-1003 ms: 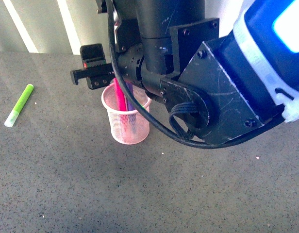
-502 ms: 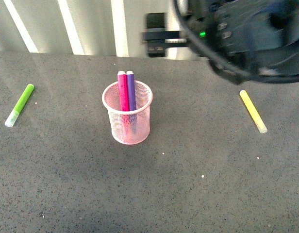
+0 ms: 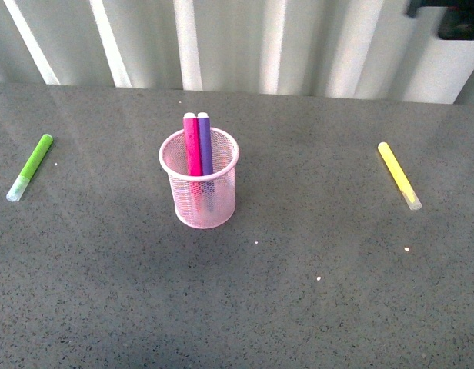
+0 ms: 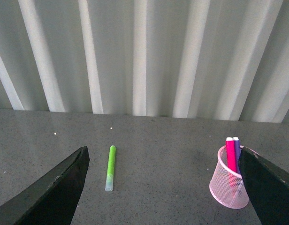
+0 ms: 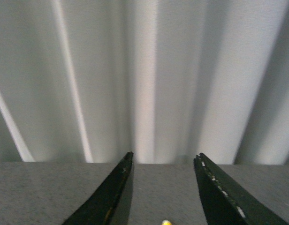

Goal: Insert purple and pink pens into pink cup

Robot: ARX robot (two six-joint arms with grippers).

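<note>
The light pink wire-mesh cup (image 3: 198,187) stands upright near the middle of the grey speckled tabletop (image 3: 298,292), and both task pens are already in it: the magenta-pink marker pen (image 3: 192,146) and the dark purple marker pen (image 3: 205,144) stand side by side, touching, leaning against the far rim with their upper ends rising above it. As I judge it, the inserting is done and the step in hand is simply clearing away; the next move calls for nothing beyond parking the arms without knocking the cup.

Well apart from the cup, a lime-green marker (image 3: 30,166) lies flat towards the left and a yellow marker (image 3: 398,175) lies flat towards the right (neither belongs to the task, so both should stay put).

The left gripper (image 4: 163,187) has its jaws spread wide, holding and touching nothing, with the cup just beside one jaw in its own view. The right gripper (image 5: 163,197) is parted more narrowly and is likewise empty, facing the pale corrugated wall (image 5: 144,79).
</note>
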